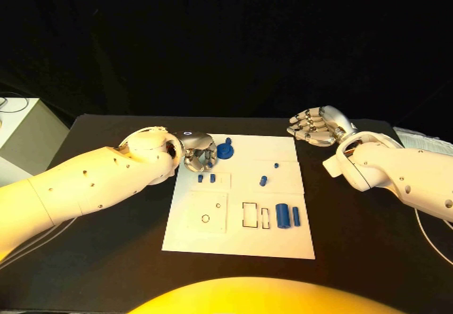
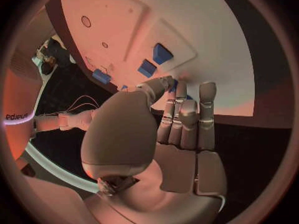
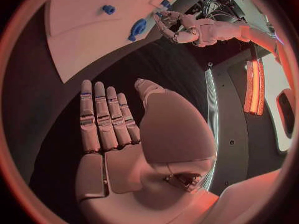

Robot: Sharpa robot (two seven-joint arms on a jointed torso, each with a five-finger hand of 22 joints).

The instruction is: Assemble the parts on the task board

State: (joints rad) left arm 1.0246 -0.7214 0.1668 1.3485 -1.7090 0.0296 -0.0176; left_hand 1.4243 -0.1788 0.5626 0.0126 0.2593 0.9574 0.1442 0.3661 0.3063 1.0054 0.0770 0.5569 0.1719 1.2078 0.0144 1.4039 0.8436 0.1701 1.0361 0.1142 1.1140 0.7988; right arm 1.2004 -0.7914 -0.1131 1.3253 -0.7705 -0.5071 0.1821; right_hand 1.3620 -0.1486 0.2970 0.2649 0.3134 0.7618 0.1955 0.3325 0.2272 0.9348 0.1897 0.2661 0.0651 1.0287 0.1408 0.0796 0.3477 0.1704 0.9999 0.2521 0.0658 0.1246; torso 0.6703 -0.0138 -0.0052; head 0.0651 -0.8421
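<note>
Your task board (image 1: pixel 283 245) is the white plate lying flat in the middle of the black table (image 1: pixel 378 248), its long side running away from the robot. Your left hand (image 1: pixel 196 154) sits over the board's far left corner; a large round blue part (image 1: pixel 226 150) lies just beside its fingers, and you cannot tell from the head view whether they touch it. In the left wrist view the same hand (image 2: pixel 181 129) has its fingers bent in towards the thumb tip, a small blue part pinched between thumb and fingertips. Your right hand (image 1: pixel 319 125) hovers above the bare table off the board's far right corner, fingers loosely curled and empty; in the right wrist view (image 3: pixel 118 129) they lie extended side by side. Two small blue parts (image 1: pixel 206 178) stand near the left hand, two more (image 1: pixel 267 176) mid-board, and two blue cylinders (image 1: pixel 288 214) lie beside the rectangular recesses (image 1: pixel 254 216) at the near right.
</note>
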